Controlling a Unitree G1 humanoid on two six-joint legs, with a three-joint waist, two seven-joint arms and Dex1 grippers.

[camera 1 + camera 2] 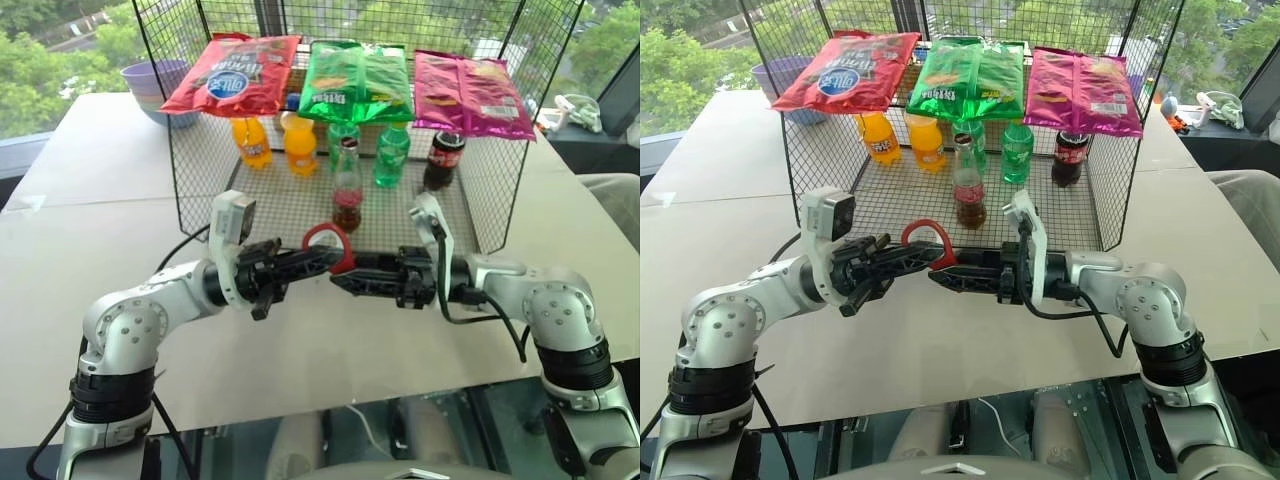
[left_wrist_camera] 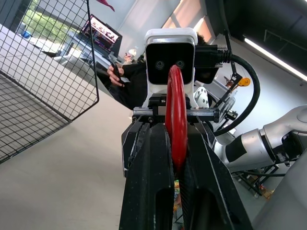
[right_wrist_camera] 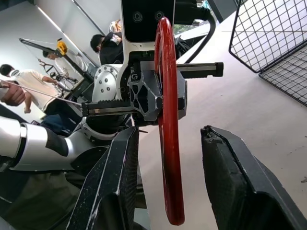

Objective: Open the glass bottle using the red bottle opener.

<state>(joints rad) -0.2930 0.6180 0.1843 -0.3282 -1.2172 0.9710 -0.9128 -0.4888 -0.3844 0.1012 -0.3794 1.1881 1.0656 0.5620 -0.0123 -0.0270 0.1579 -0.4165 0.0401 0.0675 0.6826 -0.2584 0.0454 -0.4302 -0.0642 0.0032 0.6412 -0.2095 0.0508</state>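
the red bottle opener (image 1: 330, 245) is held above the table (image 1: 90, 230), just in front of the wire basket (image 1: 190, 170), pinched by its handle in the left gripper (image 1: 318, 258). the right gripper (image 3: 165, 177) brackets it with fingers parted, not pinching. the glass bottle (image 1: 347, 190) stands inside the basket, cap on. for a clean handover, the right fingers should clamp firmly before the left lets go.

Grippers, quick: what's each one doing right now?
Left gripper: shut on the red bottle opener.
Right gripper: open, fingers either side of the opener, not clamped on it.
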